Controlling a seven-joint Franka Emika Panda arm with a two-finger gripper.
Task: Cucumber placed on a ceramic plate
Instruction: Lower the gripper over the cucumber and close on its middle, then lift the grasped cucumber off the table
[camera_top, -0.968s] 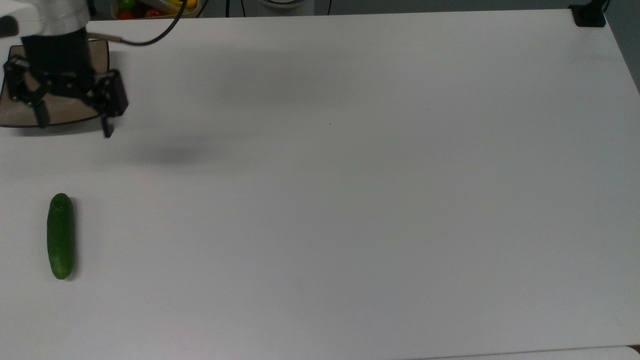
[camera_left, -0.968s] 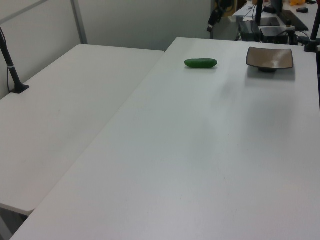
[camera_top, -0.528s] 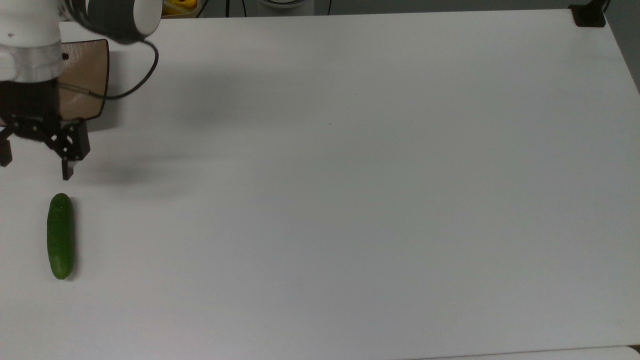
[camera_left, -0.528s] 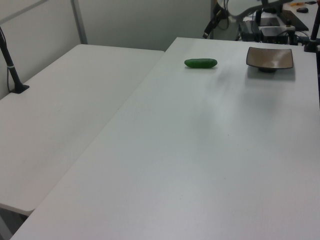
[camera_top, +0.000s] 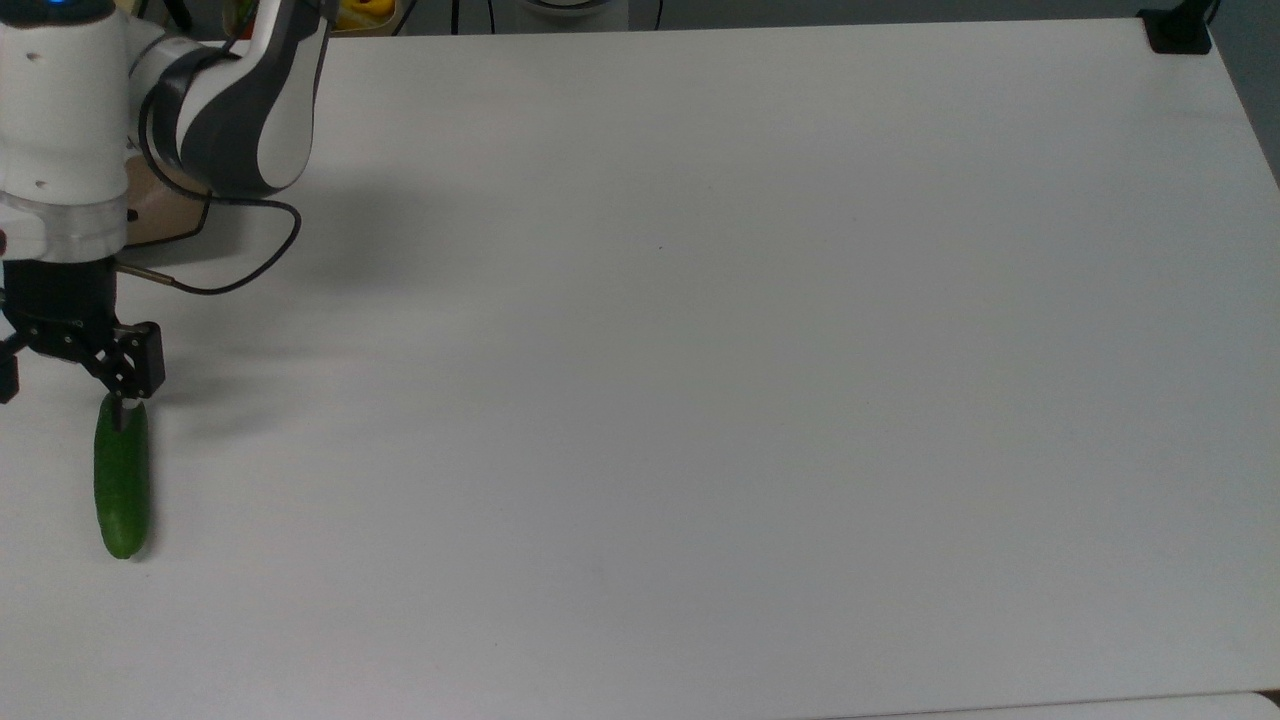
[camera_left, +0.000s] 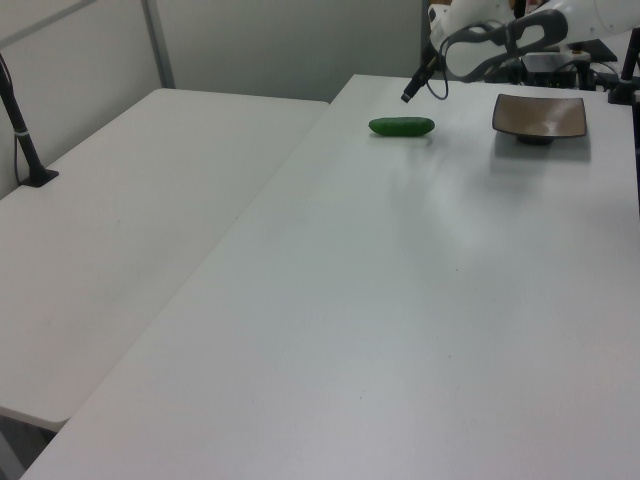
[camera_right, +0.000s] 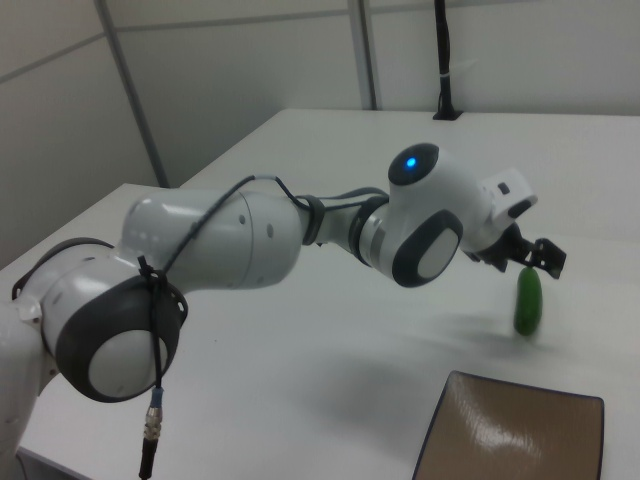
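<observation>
The black two-finger gripper (camera_top: 62, 392) has travelled down the top view's left edge, off the plate and onto the near end of the cucumber. Its fingers are spread, one fingertip (camera_top: 121, 412) overlapping that end. The short, glossy dark-green cucumber (camera_top: 122, 485) lies untouched on the white table (camera_top: 700, 350). The square taupe-brown ceramic plate (camera_left: 539, 116) sits empty, well apart from it.

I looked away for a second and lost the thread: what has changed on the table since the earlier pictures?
The claw has travelled from above the ceramic plate toward the top view's bottom, and now hangs open over the near end of the cucumber. It has taken hold of nothing. The cucumber and the plate lie where they were.
</observation>
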